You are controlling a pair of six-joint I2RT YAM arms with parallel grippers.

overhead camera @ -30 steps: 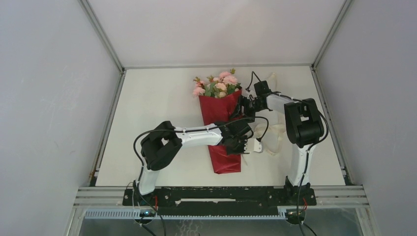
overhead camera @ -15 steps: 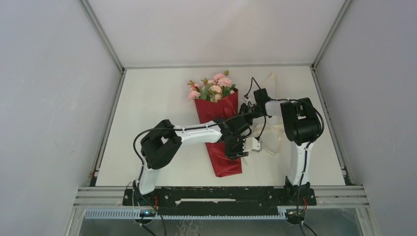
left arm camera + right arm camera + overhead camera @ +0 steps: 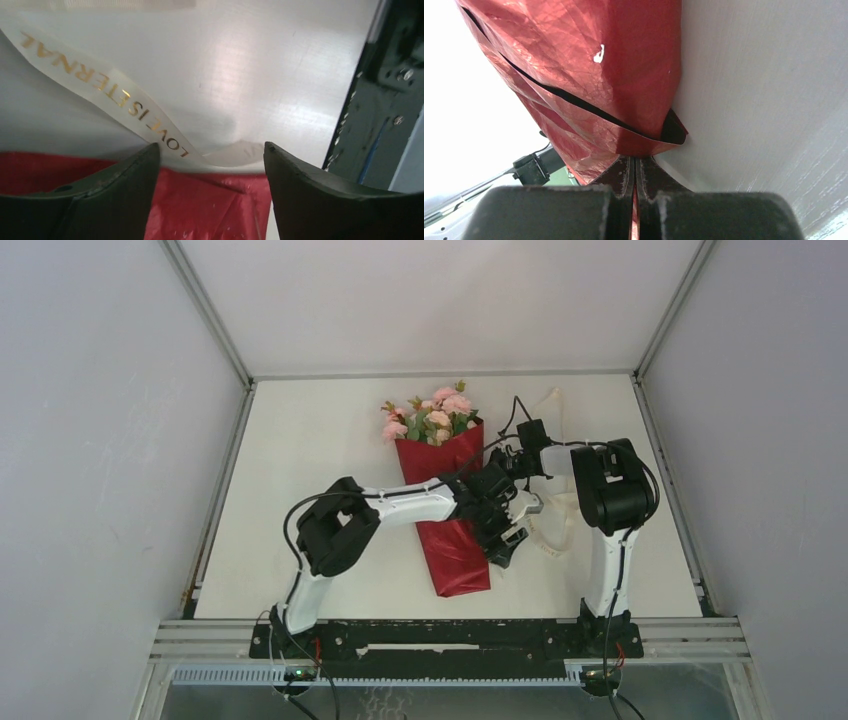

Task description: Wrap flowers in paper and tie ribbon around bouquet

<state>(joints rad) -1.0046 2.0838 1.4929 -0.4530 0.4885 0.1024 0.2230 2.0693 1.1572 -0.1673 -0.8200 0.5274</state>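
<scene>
The bouquet lies on the table, pink flowers at the far end, topping a cone of dark red paper. My left arm reaches across the cone; my left gripper is open at the cone's right edge. In the left wrist view my left gripper holds nothing, with red paper under it. The cream ribbon, printed with gold letters, lies just past the tips. My right gripper is shut on a fold of the paper at the cone's upper right side.
More cream ribbon loops on the white table to the right of the cone, under my right arm. Grey walls enclose the table on three sides. A black metal frame runs along the near edge.
My left gripper opened and its wrist turned toward the ribbon on the right. My right gripper shut on the paper edge. The bouquet's top shifted slightly left.
</scene>
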